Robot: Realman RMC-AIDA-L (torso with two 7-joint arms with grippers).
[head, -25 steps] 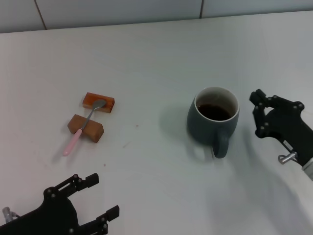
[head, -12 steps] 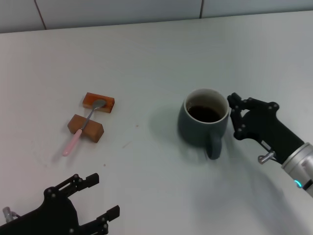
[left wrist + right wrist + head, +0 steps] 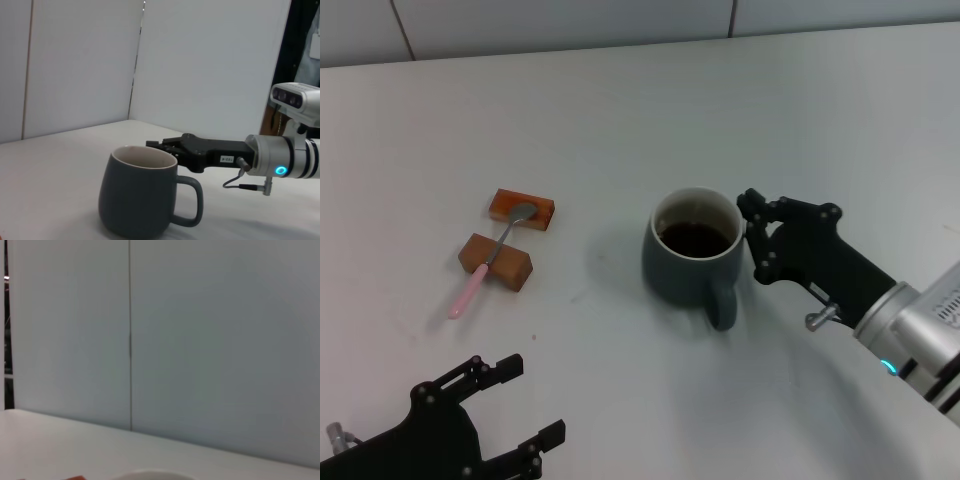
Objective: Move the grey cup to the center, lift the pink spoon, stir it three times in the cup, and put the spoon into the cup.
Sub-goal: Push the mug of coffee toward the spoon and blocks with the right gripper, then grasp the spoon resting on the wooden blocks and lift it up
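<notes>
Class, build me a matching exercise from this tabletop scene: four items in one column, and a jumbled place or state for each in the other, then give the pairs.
Column A
1. grey cup
2. pink spoon
3. right end effector
4. left end effector

Column B
a. lying across two orange-brown blocks
b. low at the near left of the table, away from everything
c. holding dark liquid, handle toward the robot
d. against the cup's right side

Pairs: 1-c, 2-a, 3-d, 4-b
</notes>
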